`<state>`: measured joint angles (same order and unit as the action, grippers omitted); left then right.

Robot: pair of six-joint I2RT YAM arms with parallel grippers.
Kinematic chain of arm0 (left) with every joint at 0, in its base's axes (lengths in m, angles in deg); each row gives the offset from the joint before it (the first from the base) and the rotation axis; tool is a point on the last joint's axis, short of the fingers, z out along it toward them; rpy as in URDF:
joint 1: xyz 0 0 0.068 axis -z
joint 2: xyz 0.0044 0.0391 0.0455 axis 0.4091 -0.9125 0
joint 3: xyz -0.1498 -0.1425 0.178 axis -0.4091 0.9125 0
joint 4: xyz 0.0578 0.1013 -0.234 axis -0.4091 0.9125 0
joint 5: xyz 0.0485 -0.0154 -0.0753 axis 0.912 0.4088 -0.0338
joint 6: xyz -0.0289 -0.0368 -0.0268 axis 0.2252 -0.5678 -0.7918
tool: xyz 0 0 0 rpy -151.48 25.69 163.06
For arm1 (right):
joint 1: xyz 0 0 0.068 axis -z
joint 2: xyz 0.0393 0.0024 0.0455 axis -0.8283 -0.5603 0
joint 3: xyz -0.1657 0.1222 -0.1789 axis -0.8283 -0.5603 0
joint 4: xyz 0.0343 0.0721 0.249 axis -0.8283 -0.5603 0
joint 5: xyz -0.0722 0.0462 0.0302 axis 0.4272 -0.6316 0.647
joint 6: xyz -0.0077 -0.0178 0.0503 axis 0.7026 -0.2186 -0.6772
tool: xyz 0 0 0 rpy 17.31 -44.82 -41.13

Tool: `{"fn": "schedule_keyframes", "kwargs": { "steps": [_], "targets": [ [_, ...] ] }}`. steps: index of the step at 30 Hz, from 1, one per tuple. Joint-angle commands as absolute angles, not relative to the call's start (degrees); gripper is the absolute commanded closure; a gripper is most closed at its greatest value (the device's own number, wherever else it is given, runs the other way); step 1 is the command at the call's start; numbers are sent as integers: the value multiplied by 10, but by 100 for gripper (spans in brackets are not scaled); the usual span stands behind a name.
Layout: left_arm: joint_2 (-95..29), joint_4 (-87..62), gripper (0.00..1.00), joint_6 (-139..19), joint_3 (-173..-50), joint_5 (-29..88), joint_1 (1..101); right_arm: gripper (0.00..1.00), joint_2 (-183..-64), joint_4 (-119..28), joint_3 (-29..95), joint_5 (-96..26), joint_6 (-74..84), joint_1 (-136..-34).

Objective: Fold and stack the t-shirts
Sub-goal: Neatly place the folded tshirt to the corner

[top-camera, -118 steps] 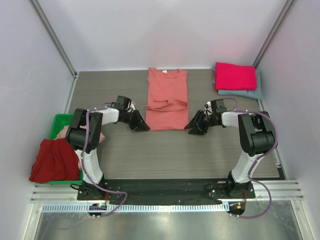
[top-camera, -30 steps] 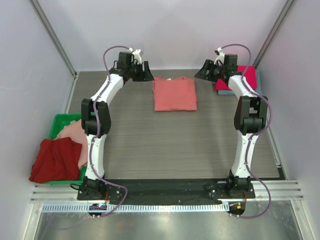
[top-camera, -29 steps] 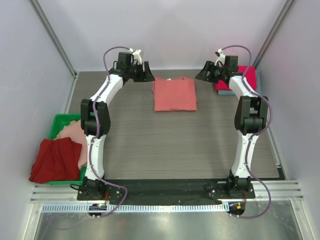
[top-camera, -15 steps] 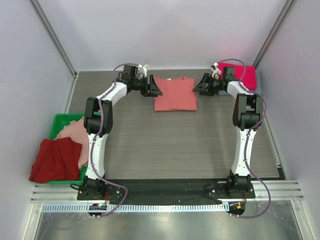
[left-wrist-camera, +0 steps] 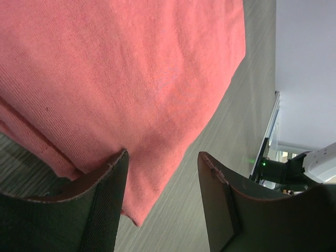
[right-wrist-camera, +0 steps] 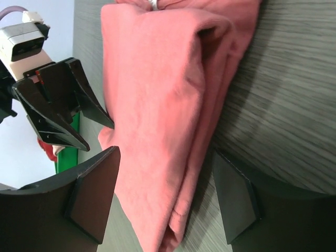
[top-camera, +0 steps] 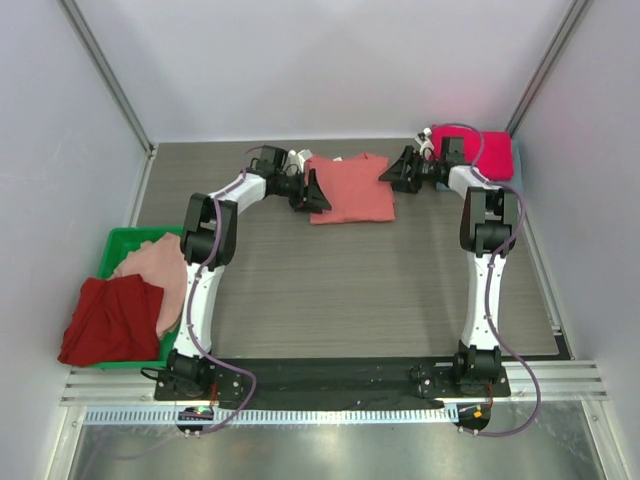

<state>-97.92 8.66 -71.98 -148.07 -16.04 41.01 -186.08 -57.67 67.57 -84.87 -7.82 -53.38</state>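
The salmon-coral t-shirt (top-camera: 352,190) lies folded into a rectangle at the back middle of the table. My left gripper (top-camera: 315,192) is open at its left edge. In the left wrist view (left-wrist-camera: 163,178) the shirt's near corner (left-wrist-camera: 142,157) lies between the jaws. My right gripper (top-camera: 392,172) is open at the shirt's right edge. In the right wrist view (right-wrist-camera: 165,194) the jaws straddle the layered fold (right-wrist-camera: 178,157). The folded magenta shirt (top-camera: 482,152) lies at the back right. The dark red shirt (top-camera: 105,320) and the pale pink shirt (top-camera: 155,272) hang over the bin.
The green plastic bin (top-camera: 122,242) stands on the table's front left corner. Grey walls and metal posts close in the back and sides. The left gripper's body (right-wrist-camera: 50,102) shows across the shirt in the right wrist view. Wood-grain table (top-camera: 340,290) lies in front of the shirt.
The long shirt has been folded in half toward the back. Both grippers then dropped from the back corners and closed in on the shirt's left and right edges.
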Motion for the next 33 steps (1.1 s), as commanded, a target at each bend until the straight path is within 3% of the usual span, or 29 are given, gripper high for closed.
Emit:
{"fn": "schedule_keyframes", "kwargs": {
  "steps": [1, 7, 10, 13, 14, 17, 21, 25, 33],
  "targets": [
    [-996, 92, 43, -725, -1496, -163, 409, 24, -1906, -596, 665, -817, -93, -559],
    [-1003, 92, 44, -726, -1492, -160, 409, 28, -1925, -574, 663, -815, -120, -586],
    [-1001, 92, 44, -726, -1486, -160, 408, 36, -1931, -566, 669, -807, -130, -591],
    [-996, 93, 43, -725, -1483, -159, 408, 51, -1930, -562, 672, -796, -135, -591],
    [-996, 96, 43, -719, -1482, -159, 408, 65, -1922, -562, 673, -790, -132, -588],
    [-982, 105, 44, -705, -1481, -150, 408, 83, -1897, -568, 677, -768, -114, -580],
    [-960, 112, 43, -683, -1483, -136, 407, 96, -1840, -618, 709, -743, -49, -570],
    [-945, 120, 43, -671, -1497, -131, 406, 99, -1805, -707, 785, -709, 86, -569],
    [-934, 141, 42, -639, -1509, -121, 407, 99, -1780, -806, 897, -653, 208, -545]
  ]
}}
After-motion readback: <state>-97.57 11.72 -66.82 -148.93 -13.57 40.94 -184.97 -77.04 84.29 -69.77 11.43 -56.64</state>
